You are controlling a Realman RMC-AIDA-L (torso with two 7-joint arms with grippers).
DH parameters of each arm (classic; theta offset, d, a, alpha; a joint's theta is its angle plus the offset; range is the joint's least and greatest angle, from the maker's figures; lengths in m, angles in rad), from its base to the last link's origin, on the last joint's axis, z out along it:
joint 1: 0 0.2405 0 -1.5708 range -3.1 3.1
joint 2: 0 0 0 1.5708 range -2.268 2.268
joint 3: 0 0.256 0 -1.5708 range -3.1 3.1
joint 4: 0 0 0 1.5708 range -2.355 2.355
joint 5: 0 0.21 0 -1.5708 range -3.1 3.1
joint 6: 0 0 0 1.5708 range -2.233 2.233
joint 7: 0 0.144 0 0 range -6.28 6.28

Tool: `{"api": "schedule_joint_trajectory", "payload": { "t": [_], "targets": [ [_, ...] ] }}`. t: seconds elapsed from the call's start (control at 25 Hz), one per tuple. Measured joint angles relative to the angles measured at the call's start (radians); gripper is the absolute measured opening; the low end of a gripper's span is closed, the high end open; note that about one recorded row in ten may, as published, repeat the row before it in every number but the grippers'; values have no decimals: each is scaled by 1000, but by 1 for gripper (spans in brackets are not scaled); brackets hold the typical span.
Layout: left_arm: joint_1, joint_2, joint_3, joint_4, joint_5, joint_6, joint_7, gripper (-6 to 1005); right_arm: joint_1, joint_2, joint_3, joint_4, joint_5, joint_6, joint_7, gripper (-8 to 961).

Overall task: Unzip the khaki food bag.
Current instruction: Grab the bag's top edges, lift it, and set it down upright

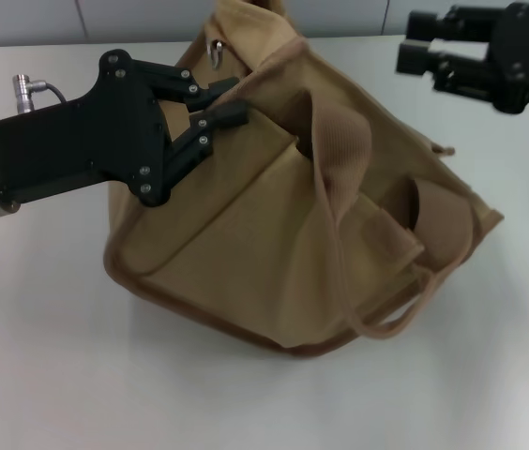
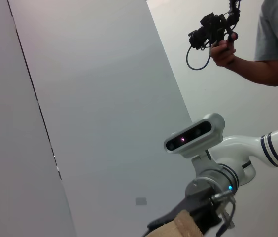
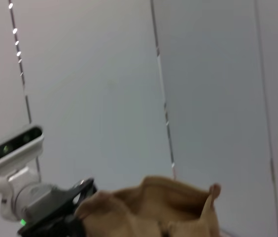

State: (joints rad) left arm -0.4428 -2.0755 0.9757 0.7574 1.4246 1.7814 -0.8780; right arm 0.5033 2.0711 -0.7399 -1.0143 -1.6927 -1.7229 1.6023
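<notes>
Right now the khaki food bag (image 1: pixel 293 225) sits slumped on the white table (image 1: pixel 49 375), about the middle of it and leaning toward the far edge, with its webbing handles (image 1: pixel 340 141) flopped over the front. The left gripper (image 1: pixel 216 103) has reached in from the table's left side and its jaws are pinched on a fold of canvas at the bag's upper left corner. A small silver ring (image 1: pixel 216 49) shows just beyond the fingers, near the top of the bag; I cannot tell whether that is the zipper pull itself. My guess is that this grip is meant to anchor the soft bag so it does not drag along when the zipper is drawn.

The right gripper (image 1: pixel 426 58) hangs above the far right part of the table, well apart from the bag and carrying nothing, its fingers spread. It looks positioned to come in for the zipper while the other end is held, so the unzipping seems barely begun.

The table is bare, matte white, and the bag throws only a soft shadow. Behind it stand pale grey wall panels (image 3: pixel 104 89) with thin seams. In the left wrist view, a person in a grey shirt (image 2: pixel 277 34) stands by the wall, holding a black handheld device (image 2: pixel 213 27).
</notes>
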Motion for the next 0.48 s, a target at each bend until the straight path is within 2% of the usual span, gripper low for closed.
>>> {"api": "schedule_joint_trajectory", "payload": {
  "t": [0.2, 0.48],
  "targets": [
    [0, -1, 9, 6, 0, -2, 0, 83, 9, 0, -8, 8, -2, 33, -6, 451],
    [-9, -1, 11, 7, 0, -16, 1, 83, 12, 5, -103, 5, -4, 45, -11, 459]
  ]
}}
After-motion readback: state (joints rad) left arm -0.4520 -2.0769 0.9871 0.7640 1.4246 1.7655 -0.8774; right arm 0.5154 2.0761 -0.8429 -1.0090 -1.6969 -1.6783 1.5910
